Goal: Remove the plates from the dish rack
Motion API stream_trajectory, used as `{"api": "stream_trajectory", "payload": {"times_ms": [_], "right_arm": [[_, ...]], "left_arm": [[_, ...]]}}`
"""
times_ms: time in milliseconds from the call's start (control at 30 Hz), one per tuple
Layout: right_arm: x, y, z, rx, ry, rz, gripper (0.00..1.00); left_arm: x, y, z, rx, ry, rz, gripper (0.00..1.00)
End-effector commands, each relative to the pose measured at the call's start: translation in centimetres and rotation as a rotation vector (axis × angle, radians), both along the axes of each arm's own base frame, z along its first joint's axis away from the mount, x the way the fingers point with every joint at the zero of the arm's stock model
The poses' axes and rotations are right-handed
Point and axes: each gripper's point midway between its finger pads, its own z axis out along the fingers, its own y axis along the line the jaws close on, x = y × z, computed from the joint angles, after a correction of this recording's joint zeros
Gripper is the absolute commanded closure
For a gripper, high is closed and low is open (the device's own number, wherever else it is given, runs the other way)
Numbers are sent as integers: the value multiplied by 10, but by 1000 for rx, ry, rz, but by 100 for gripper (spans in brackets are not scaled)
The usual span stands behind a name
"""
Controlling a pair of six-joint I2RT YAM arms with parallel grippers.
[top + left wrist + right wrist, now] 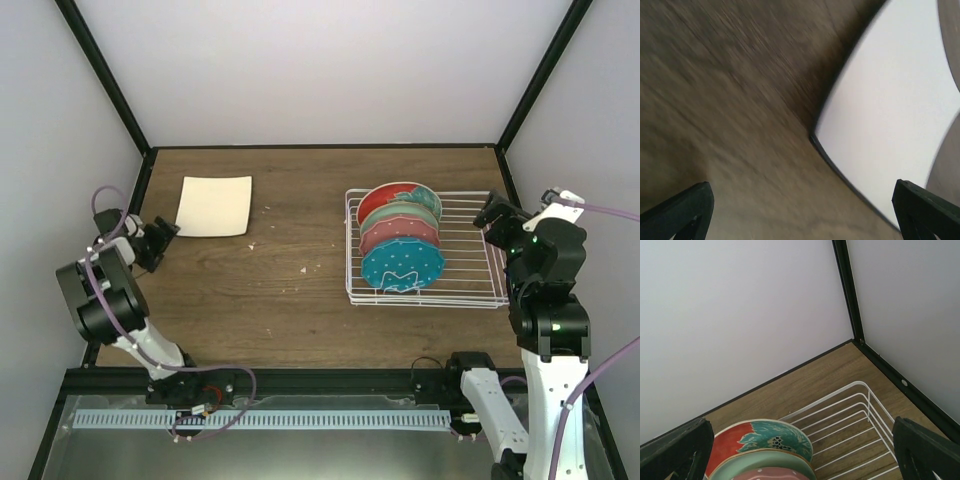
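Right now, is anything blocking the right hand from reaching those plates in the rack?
Nothing visible blocks it. The right hand hovers open at the right end of the dish rack. The plates stand on edge at the rack's left end, and only bare wire lies between them.

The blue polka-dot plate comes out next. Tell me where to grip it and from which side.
Grip the top rim of the blue polka-dot plate, coming down from above. It stands on edge at the near end of the row in the dish rack, with the pink plate close behind, so its upper edge looks freest.
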Motion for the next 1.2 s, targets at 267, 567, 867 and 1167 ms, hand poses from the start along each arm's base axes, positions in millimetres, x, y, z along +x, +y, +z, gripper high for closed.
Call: {"api": "stream_trajectory", "payload": {"times_ms": [267,567,867,1167], "right_arm": [[8,7,0,29,-32,33,0],[4,8,5,17,-35,37,0],[-23,-3,18,-19,-41,-17,0],[-40,-11,22,-63,-28,-62,0]], "left_arm": [[-9,-237,263,345,-824,-800,0],[-94,-425,264,531,-1133,-1491,15],[-110,-518,222,704,-1205,-1744,29],[-111,-558,195,697,-1199,-1823,31]]}}
